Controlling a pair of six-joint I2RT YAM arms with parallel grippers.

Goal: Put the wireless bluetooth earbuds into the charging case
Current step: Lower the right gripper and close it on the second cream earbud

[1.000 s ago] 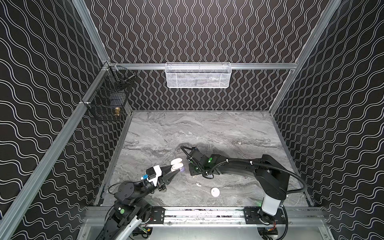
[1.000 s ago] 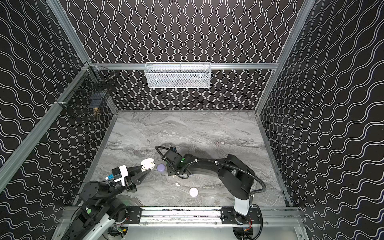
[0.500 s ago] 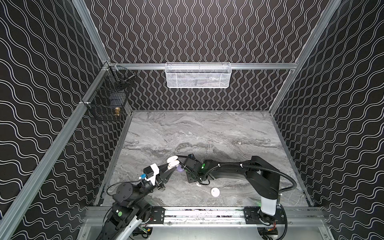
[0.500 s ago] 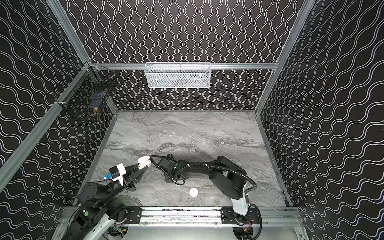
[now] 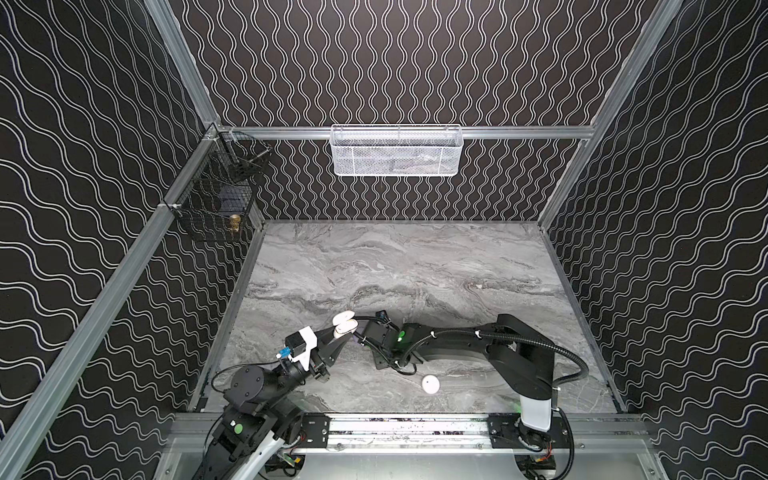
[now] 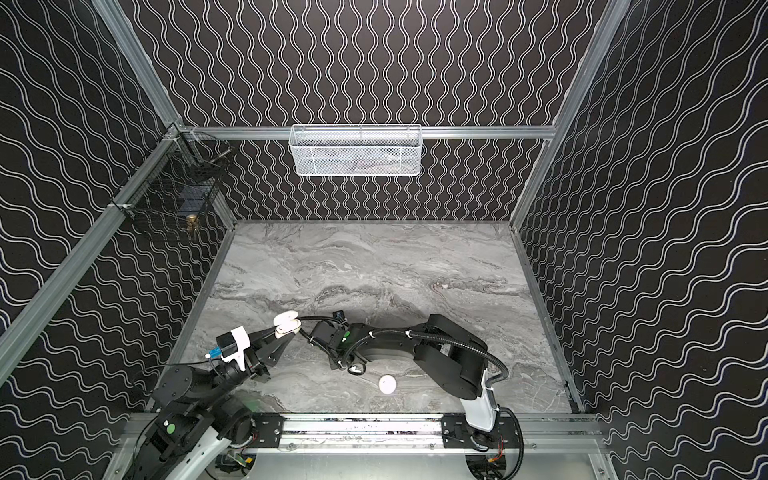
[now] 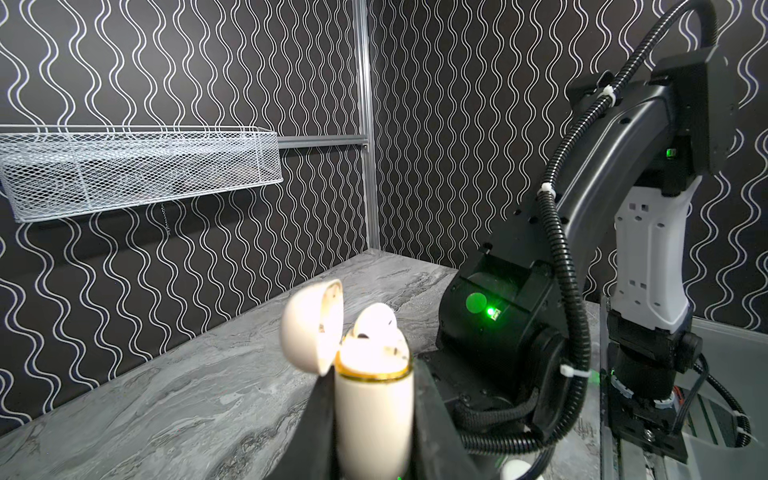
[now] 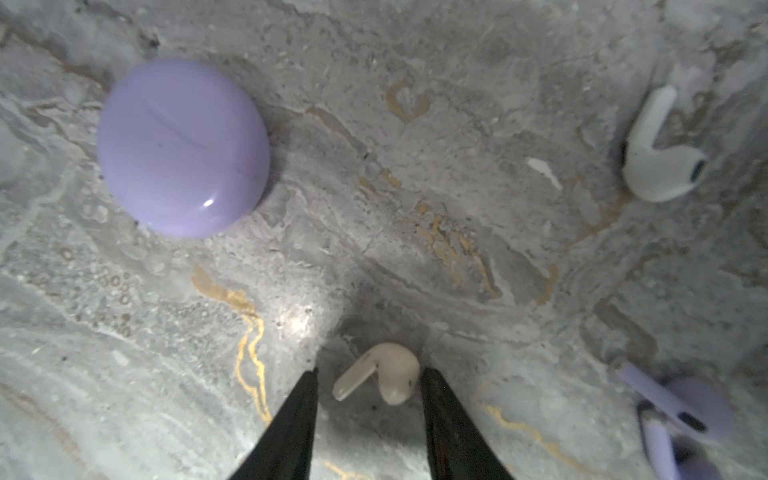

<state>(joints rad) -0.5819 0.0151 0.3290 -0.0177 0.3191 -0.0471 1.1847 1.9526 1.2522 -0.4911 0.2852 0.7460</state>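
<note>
Pickup stage, grasp not yet closed.
In both top views the left end effector [image 5: 337, 333] grips an open cream pebble-shaped plastic charging case [image 5: 344, 323] above the near-left of the grey marble-look tabletop [image 5: 415, 270]. Left wrist view: one rounded cream plastic earbud [image 7: 376, 320] sits inside the case. Right wrist view: the right end effector [image 8: 368, 374], jaws apart, straddles a small cream stemmed plastic earbud [image 8: 384, 372] lying on the tabletop. The next move calls for closing, lifting and aligning it over the case.

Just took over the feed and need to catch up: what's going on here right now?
The left gripper holds the cream charging case, lid flipped open, a seated earbud showing inside. The right gripper is down at the table, jaws open on either side of a loose cream earbud, not yet clamped. A closed lavender case, a white earbud and lavender earbuds lie nearby.
</note>
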